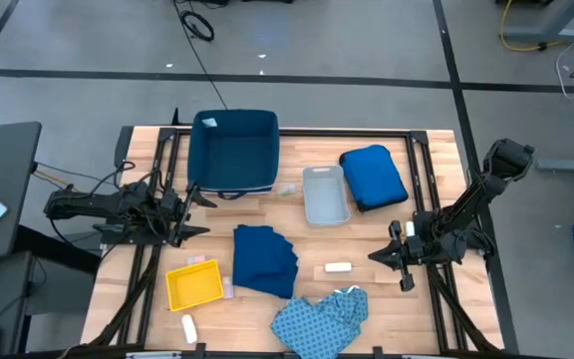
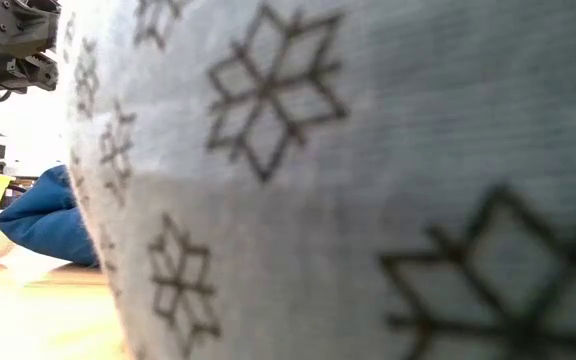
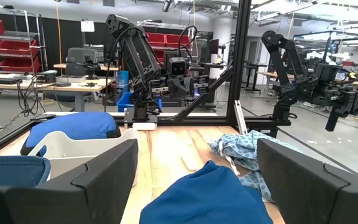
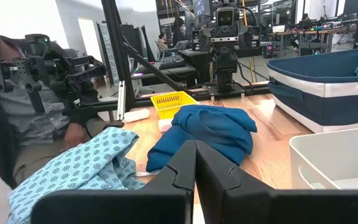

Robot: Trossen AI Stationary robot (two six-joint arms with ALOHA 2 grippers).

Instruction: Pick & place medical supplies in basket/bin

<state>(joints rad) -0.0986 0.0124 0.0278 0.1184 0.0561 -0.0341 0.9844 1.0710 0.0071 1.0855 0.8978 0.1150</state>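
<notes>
The dark navy garment (image 1: 265, 259) lies crumpled mid-table. The light blue patterned garment (image 1: 322, 319) lies at the near edge, so close to the low camera that it fills the low view (image 2: 368, 180). White packets lie apart on the wood (image 1: 338, 267) (image 1: 188, 327) (image 1: 287, 188). The navy bin (image 1: 234, 152) stands at the far edge, the grey tray (image 1: 325, 194) to its right and the yellow tray (image 1: 194, 284) near left. My left gripper (image 1: 192, 214) (image 3: 197, 186) hangs open left of the navy garment (image 3: 204, 199). My right gripper (image 1: 402, 261) (image 4: 196, 168) is shut, right of the packet.
A royal-blue puffy bundle (image 1: 374, 177) lies right of the grey tray. A black frame runs round the table's edges. A person (image 4: 17, 106) shows beyond the table in the right wrist view. Bare wood lies between the navy garment and my right gripper.
</notes>
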